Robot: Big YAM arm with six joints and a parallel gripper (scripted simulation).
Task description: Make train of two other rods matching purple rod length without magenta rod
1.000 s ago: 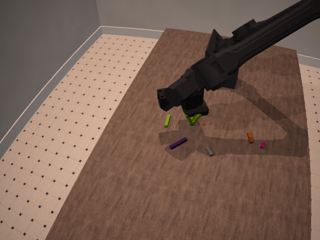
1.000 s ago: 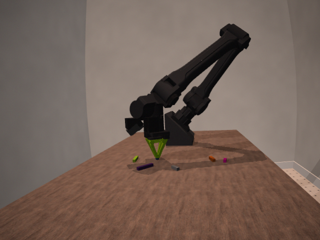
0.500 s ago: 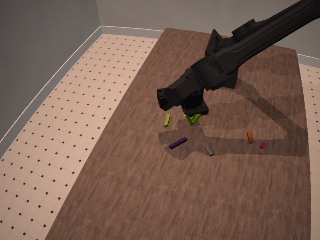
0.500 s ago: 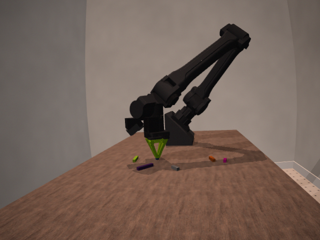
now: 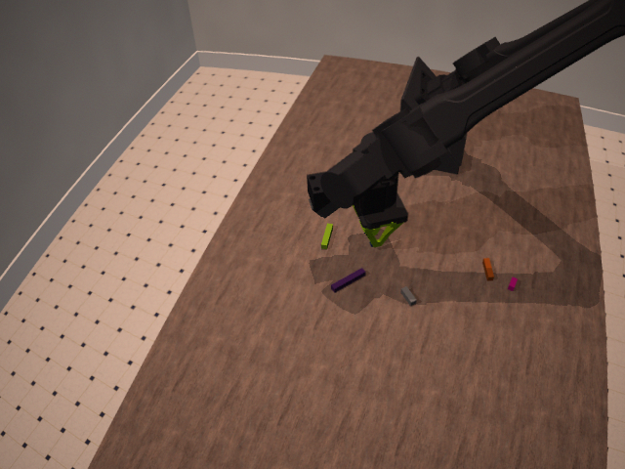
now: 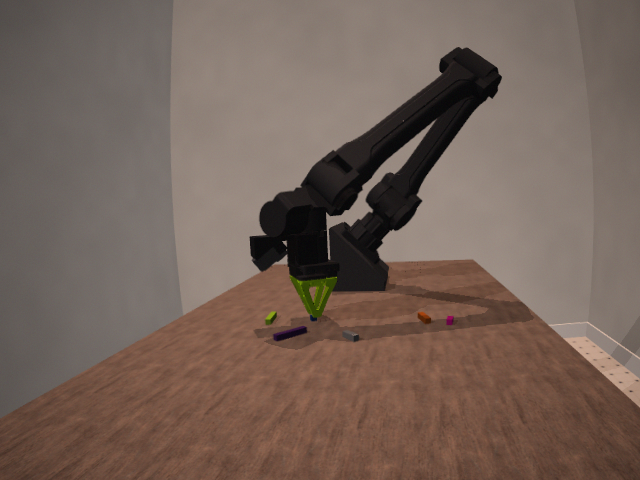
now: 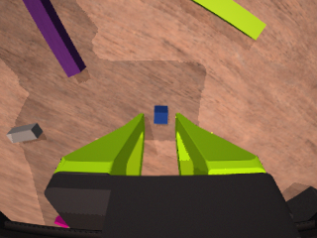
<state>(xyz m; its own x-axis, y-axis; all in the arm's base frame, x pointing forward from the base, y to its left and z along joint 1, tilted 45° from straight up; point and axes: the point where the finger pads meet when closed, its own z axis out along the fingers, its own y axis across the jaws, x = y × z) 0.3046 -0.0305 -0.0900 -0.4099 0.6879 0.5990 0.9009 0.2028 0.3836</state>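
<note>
Parted gripper [image 7: 158, 138], holding nothing, low over the table [image 5: 312, 378]. Blue rod [image 7: 160, 114] just beyond the fingertips, well short of the lime rod [image 7: 224, 6]. Likely set down early, needing another move to butt the lime rod's end.

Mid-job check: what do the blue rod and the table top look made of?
Blue rod: probably plastic or painted wood, a flat, even colour with no shine or grain, lying free between the open jaws. Table top: looks like matte brown wood, with streaky grain lines and no glare.
</note>
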